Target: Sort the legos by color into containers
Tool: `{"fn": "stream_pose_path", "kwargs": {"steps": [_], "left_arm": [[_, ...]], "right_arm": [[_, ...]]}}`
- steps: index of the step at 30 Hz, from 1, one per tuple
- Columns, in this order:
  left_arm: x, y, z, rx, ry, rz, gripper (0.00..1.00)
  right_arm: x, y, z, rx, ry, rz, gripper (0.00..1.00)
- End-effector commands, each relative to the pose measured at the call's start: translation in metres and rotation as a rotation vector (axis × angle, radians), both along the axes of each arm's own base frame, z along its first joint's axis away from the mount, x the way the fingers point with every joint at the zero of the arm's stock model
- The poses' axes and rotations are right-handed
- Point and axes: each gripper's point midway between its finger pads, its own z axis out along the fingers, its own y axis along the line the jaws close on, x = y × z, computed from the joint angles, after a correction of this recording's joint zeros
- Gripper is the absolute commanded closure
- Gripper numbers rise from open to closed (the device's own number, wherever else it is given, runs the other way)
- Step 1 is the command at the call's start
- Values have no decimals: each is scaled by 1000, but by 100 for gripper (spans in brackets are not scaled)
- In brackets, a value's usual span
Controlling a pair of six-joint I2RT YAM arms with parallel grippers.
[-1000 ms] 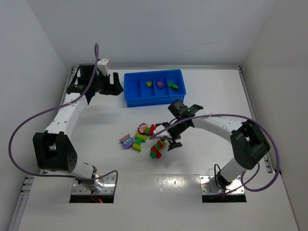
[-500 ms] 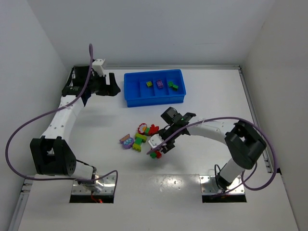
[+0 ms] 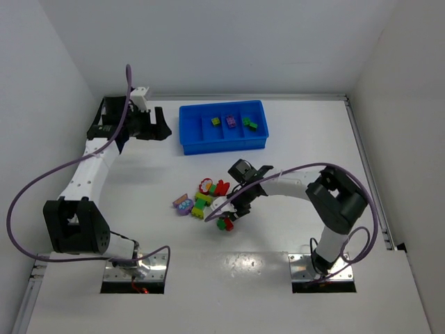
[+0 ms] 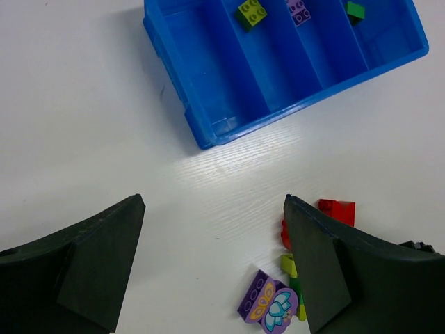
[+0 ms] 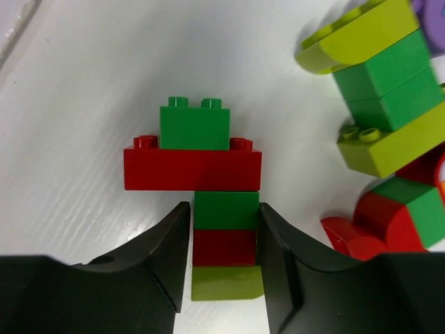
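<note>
r gripper clamped on a brick stack, near side of tray

the r gripper [image 5: 222,212] has its jaws drawn narrow, w/ one finger pressed to each side of the stack [image 5: 193,169]. the stack is a column of green, red and lime bricks, w/ a wide red brick across it and a green one beyond that. it sits on the near side of the tray [image 3: 191,132], about level w/ the tray's middle and well apart from it. can't tell if the stack is off the table [image 3: 299,125] or still resting on it.

the pile [image 3: 203,198] of loose bricks lies between stack and tray, closer to the stack and toward the tray's left half. it holds red, green and lime pieces. a purple butterfly piece [image 4: 270,306] is the one furthest toward the tray's left end.

in the tray, counting from the left end: the 2nd compartment has a lime brick [image 4: 252,12], the 3rd a purple brick [image 4: 299,10], the 4th a green brick [image 4: 355,10].

the l gripper [image 4: 212,205] is up off the table just beside the tray's left end. its jaws are wide w/ bare table and part of the loose pile seen between them. its cam looks down on the tray's near-left corner.
</note>
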Motion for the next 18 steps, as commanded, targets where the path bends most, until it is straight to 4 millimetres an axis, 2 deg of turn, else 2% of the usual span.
{"fn": "stream_pose_path", "kwargs": {"steps": [1,3,6,16,18], "left_arm": [[-3,3,9,-13,-26,-10,12],[-2,3,6,-13,-17,-10,12],[-2,3,6,-13,-17,-10,12],[-3,0,-1,-24,1,-25,12],[-9,-8,-4,-54,15,-64,12]], "right_arm": [[2,5,-5,-9,7,4,58],[1,1,-10,-30,15,1,64],[3,-2,-16,-53,11,-5,67],[-10,-23,-39,-173,34,-19,65],[-5,-20,-32,-156,66,-80,76]]}}
